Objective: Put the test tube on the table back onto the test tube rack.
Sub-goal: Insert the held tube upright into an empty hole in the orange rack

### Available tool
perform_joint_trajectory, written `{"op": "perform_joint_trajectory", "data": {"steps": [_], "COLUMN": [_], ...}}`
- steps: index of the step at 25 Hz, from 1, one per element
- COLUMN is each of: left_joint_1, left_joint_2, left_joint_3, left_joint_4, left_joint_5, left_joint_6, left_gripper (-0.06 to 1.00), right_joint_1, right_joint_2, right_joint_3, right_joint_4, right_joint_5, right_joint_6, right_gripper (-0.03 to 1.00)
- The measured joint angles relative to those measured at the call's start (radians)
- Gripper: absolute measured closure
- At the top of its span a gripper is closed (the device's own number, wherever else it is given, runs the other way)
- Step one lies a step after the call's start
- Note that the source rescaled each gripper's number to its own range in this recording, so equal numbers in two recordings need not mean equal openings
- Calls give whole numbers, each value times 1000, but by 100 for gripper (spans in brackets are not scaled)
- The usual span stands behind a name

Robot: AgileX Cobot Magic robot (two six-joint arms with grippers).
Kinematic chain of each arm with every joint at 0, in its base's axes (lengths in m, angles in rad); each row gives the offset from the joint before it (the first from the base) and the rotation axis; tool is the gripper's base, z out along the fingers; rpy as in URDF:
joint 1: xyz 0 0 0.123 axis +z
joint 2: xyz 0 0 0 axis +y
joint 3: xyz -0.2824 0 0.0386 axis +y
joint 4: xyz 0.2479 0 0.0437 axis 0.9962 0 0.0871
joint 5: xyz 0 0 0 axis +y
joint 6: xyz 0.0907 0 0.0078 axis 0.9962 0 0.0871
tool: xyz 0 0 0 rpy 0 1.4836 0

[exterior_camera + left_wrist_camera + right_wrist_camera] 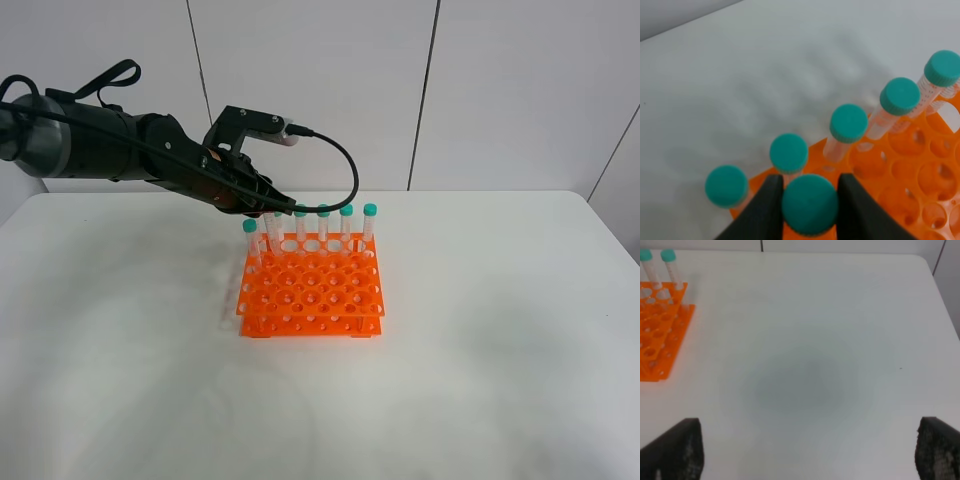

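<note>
Left end effector (810,199) is clamped on the teal cap of the test tube (810,212), with one dark finger pressed to each side of the cap. In the exterior high view the left end effector (262,203) sits upper left of frame centre, over the back-left corner of the test tube rack (310,295). The test tube (272,232) hangs upright there, off the surface (480,360). Can't tell if its tip is in a hole, since cap and fingers block the lower body.

The other tubes (848,122) stand in the orange rack's holes, five teal caps in a line just beyond the held one. In the exterior high view their caps run along the rack's back edge, at frame centre.

Right end effector (810,455) has its fingers (682,452) wide apart, above bare surface and well apart from the rack (660,335). It doesn't show in the exterior high view.
</note>
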Motion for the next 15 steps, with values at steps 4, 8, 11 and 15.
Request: {"op": "perform_joint_trajectory", "data": {"steps": [4, 8, 11, 15], "left_joint_1": [0, 0, 0, 0], "left_joint_2": [0, 11, 26, 26], "left_joint_3": [0, 0, 0, 0], "left_joint_4": [0, 0, 0, 0], "left_joint_5": [-5, -15, -14, -15], "left_joint_6": [0, 0, 0, 0], "left_gripper": [94, 94, 94, 94], "right_joint_1": [0, 0, 0, 0], "right_joint_2": [0, 0, 0, 0], "right_joint_3": [0, 0, 0, 0], "right_joint_4": [0, 0, 0, 0], "right_joint_5": [0, 0, 0, 0], "right_joint_6": [0, 0, 0, 0], "right_gripper": [6, 6, 6, 6]}}
